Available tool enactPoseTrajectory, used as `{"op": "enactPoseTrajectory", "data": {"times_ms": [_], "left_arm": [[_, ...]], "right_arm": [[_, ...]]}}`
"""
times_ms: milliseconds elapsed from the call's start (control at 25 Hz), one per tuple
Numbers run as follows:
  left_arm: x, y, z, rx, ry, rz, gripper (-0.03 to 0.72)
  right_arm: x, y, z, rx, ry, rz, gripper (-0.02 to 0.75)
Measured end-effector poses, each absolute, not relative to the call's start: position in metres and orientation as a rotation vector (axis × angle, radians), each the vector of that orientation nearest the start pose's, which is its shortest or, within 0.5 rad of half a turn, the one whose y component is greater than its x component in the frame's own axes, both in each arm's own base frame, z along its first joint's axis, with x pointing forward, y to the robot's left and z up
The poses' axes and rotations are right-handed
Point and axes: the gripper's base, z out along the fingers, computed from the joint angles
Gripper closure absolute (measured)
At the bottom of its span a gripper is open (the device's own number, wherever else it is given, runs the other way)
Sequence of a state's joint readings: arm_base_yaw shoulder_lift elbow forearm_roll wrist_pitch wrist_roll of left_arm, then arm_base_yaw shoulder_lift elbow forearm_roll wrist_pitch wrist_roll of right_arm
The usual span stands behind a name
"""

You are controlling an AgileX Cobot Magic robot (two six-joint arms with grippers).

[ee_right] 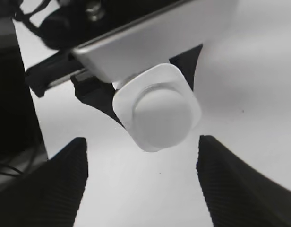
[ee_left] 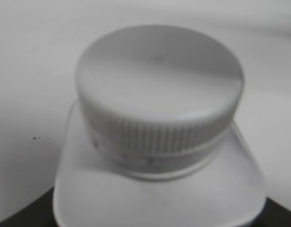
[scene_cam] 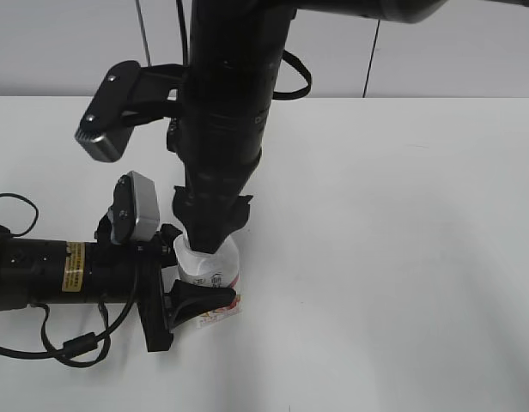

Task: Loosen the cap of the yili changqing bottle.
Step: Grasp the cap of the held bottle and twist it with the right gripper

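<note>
1. Two arms work around one landmark, the yili changqing bottle [scene_cam: 211,273], which stands upright on the white tabletop [scene_cam: 393,257].
2. Reaching in level from the bottle's left, the left tool [scene_cam: 180,296] has its dark fingers clamped on the bottle's lower body, one finger in front of the label and one behind. I judge this grip is there to keep the bottle from spinning while the cap is turned.
3. Directly above the bottle, the right arm comes down almost vertically, hiding the neck in the exterior view.
4. From the right wrist view, the right tool [ee_right: 141,182] is spread wide, its two ribbed fingers [ee_right: 55,184] well apart on either side of the cap [ee_right: 162,116] and touching nothing. It holds nothing.
5. That straddling stance looks like a line-up for closing on the cap's ribbed rim, so the loosening twist seems not yet begun.
6. Seen from the left wrist view, the cap sits fully seated on the neck, its flat top level.
7. Whatever the bottle contains is hidden; the white plastic is opaque and the cap closes it.
</note>
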State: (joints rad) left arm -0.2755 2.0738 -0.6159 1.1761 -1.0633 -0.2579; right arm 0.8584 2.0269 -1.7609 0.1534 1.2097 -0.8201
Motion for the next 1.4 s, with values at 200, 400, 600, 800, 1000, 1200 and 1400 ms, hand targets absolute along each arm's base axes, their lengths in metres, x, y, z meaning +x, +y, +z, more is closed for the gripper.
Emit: {"op": "enactPoseTrajectory", "data": {"times_ms": [200, 400, 600, 800, 1000, 1200, 1400], "left_arm": [[0.250, -0.147, 0.073, 1.283, 1.677, -0.889, 0.260], [0.249, -0.147, 0.073, 1.284, 1.677, -0.889, 0.260], [0.249, -0.147, 0.073, 1.284, 1.676, -0.890, 0.262], [0.249, -0.147, 0.073, 1.285, 1.676, -0.891, 0.263], [0.249, -0.147, 0.073, 1.287, 1.675, -0.891, 0.264], [0.249, -0.147, 0.073, 1.287, 1.675, -0.891, 0.265], [0.249, -0.147, 0.073, 1.287, 1.675, -0.891, 0.266]], "right_arm": [[0.268, 0.331, 0.249, -1.675, 2.474, 0.289, 0.171], [0.271, 0.330, 0.247, -1.243, 2.741, 0.274, 0.171], [0.273, 0.333, 0.233, -1.150, 2.821, 0.272, 0.171], [0.277, 0.337, 0.231, -1.119, 2.786, 0.300, 0.171], [0.278, 0.339, 0.231, -1.097, 2.772, 0.315, 0.173], [0.279, 0.339, 0.229, -1.095, 2.775, 0.312, 0.172], [0.280, 0.340, 0.224, -1.099, 2.785, 0.303, 0.174]]}}
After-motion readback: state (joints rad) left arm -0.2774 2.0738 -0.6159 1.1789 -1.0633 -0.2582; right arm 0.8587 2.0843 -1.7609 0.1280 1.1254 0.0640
